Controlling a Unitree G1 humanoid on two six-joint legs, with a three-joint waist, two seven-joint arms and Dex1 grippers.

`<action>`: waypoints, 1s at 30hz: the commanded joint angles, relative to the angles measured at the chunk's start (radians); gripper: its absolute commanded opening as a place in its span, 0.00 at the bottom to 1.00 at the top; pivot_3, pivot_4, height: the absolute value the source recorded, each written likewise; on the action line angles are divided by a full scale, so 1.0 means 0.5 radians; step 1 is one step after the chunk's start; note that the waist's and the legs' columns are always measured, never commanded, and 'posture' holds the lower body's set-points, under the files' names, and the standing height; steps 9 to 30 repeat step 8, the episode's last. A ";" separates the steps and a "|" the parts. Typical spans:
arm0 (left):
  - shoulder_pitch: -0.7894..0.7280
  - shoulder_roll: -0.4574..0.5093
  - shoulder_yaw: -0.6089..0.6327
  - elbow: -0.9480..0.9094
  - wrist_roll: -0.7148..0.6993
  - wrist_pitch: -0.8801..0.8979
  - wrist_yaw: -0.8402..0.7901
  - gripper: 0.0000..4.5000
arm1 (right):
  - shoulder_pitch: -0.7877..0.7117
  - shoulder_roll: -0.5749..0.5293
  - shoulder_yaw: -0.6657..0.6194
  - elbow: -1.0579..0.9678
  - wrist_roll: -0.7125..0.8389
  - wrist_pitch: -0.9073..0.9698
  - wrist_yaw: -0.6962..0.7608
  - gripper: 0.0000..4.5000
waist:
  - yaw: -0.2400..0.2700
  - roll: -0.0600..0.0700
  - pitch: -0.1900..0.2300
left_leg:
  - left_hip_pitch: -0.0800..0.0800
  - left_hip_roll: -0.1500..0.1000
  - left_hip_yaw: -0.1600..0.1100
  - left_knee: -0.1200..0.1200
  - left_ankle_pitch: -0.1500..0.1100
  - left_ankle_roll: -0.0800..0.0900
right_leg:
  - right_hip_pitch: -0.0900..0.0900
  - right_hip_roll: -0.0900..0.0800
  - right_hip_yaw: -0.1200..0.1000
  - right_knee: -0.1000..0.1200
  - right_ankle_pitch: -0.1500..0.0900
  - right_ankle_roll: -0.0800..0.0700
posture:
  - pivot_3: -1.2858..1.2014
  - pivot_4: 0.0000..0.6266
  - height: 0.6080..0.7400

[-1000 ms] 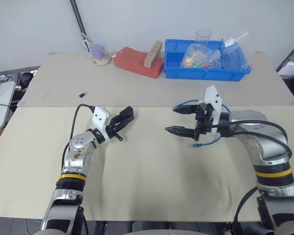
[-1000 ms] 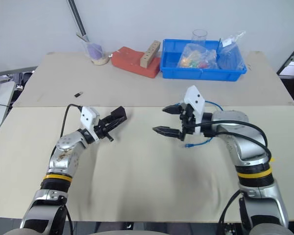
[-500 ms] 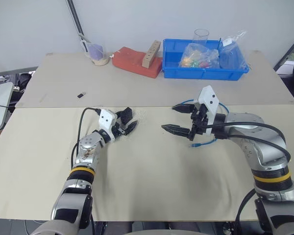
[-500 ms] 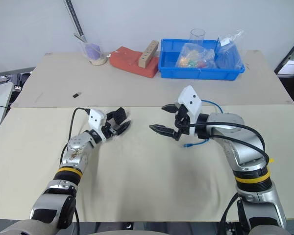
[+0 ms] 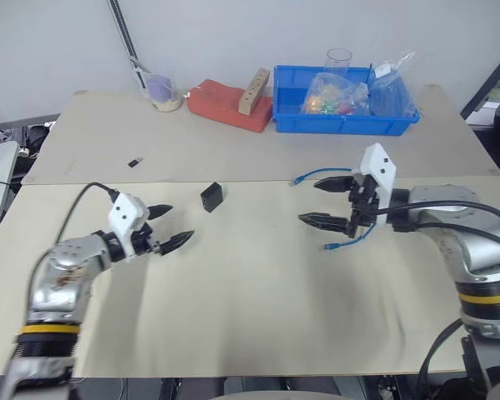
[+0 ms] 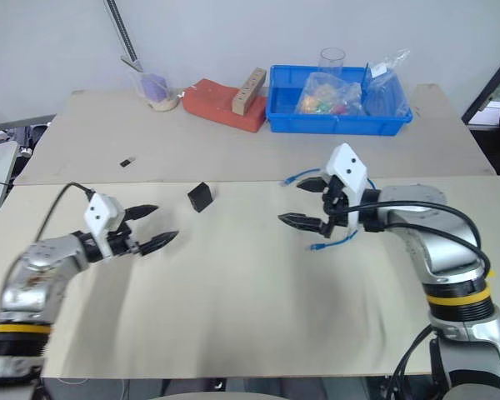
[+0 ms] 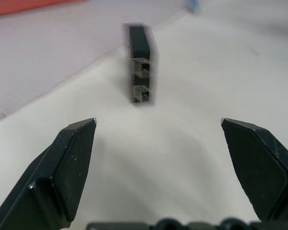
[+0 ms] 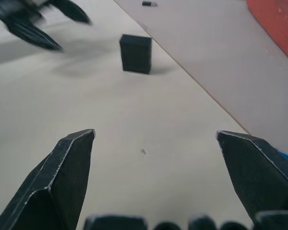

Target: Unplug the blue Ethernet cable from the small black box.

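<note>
Left gripper (image 5: pixel 168 227) and right gripper (image 5: pixel 327 202) gape empty (small black box (image 5: pixel 212 197) stands free; blue Ethernet cable (image 5: pixel 350 239) lies apart).

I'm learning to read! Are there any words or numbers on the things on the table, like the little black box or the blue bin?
No words or numbers can be read anywhere here.
Small black box: plain black, no label showing.
Blue bin: no writing visible.
Bags in the bin: any print is too small to read.
Red block: no writing visible.
</note>
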 commanded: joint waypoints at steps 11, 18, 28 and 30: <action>-0.026 0.158 0.223 -0.274 -0.157 0.281 0.034 0.99 | -0.048 -0.046 -0.059 0.102 -0.037 -0.146 0.074 1.00 | -0.007 0.000 0.000 | 0.001 0.001 0.002 -0.001 0.000 0.000 | 0.000 0.001 0.001 -0.001 0.000 0.000 | 0.52 0.24 1.00; -0.026 0.158 0.223 -0.274 -0.157 0.281 0.034 0.99 | -0.048 -0.046 -0.059 0.102 -0.037 -0.146 0.074 1.00 | -0.007 0.000 0.000 | 0.001 0.001 0.002 -0.001 0.000 0.000 | 0.000 0.001 0.001 -0.001 0.000 0.000 | 0.52 0.24 1.00; -0.026 0.158 0.223 -0.274 -0.157 0.281 0.034 0.99 | -0.048 -0.046 -0.059 0.102 -0.037 -0.146 0.074 1.00 | -0.007 0.000 0.000 | 0.001 0.001 0.002 -0.001 0.000 0.000 | 0.000 0.001 0.001 -0.001 0.000 0.000 | 0.52 0.24 1.00; -0.026 0.158 0.223 -0.274 -0.157 0.281 0.034 0.99 | -0.048 -0.046 -0.059 0.102 -0.037 -0.146 0.074 1.00 | -0.007 0.000 0.000 | 0.001 0.001 0.002 -0.001 0.000 0.000 | 0.000 0.001 0.001 -0.001 0.000 0.000 | 0.52 0.24 1.00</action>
